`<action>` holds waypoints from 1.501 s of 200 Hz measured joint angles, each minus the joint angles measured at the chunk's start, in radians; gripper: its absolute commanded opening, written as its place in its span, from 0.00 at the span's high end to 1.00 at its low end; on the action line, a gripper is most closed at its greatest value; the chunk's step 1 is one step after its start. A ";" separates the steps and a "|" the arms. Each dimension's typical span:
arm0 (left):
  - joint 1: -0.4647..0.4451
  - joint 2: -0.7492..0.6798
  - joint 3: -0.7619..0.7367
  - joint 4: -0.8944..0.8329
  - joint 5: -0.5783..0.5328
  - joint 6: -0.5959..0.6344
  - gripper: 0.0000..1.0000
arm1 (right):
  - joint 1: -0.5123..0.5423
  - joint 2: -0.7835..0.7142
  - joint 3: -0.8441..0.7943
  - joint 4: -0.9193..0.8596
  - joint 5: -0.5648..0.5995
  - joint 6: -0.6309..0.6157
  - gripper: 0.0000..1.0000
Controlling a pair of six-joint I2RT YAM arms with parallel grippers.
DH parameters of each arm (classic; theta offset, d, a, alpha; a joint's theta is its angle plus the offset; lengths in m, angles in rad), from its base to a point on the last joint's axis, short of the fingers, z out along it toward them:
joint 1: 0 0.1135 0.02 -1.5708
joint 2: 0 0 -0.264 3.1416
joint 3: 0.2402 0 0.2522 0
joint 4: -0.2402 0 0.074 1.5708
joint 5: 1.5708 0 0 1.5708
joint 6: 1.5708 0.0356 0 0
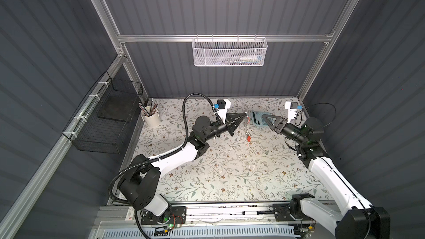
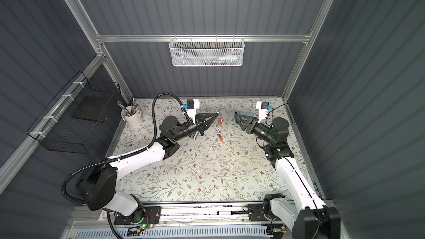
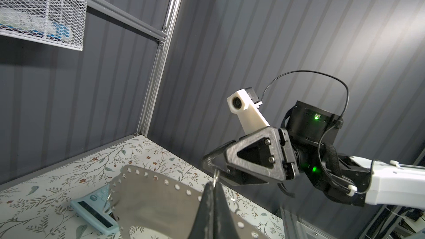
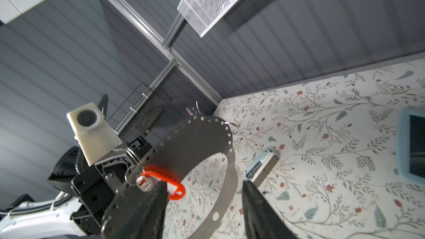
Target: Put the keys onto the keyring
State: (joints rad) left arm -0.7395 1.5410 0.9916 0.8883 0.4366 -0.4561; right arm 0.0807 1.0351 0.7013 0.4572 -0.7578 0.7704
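Keyring (image 4: 195, 143) held up off the table by the left arm, the right arm's fingers spread just beside it

The keyring is a flat gray plate pinched at its rim between the closed fingers of the left gripper (image 3: 213, 189). It is lifted clear of the flowered table (image 1: 230, 168), near the back middle. A red key (image 4: 177, 189) hangs by a metal loop from a rim hole close to that grip. A second key (image 2: 221, 137) shows red at the plate's far end from the grip in both top views. The right gripper (image 4: 204, 185) is spread apart and grips nothing; one finger sits in front of the red key, touching or not I cannot tell. A pale blue calculator (image 1: 255, 117) and a stapler (image 4: 262, 164) lie on the table
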 measured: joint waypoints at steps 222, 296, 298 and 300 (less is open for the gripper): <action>0.014 0.056 0.025 0.026 0.101 -0.054 1.00 | 0.156 0.232 0.014 0.418 -0.190 0.187 0.71; 0.015 0.056 0.025 0.026 0.104 -0.058 1.00 | 0.159 0.232 0.015 0.439 -0.196 0.199 0.89; 0.015 0.056 0.025 0.026 0.104 -0.058 1.00 | 0.159 0.232 0.015 0.440 -0.196 0.198 0.89; 0.015 0.056 0.025 0.026 0.104 -0.058 1.00 | 0.159 0.232 0.015 0.441 -0.196 0.198 0.90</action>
State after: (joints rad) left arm -0.7246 1.5970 1.0168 0.9146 0.5407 -0.5140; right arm 0.2394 1.2671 0.7162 0.8982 -0.9543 0.9688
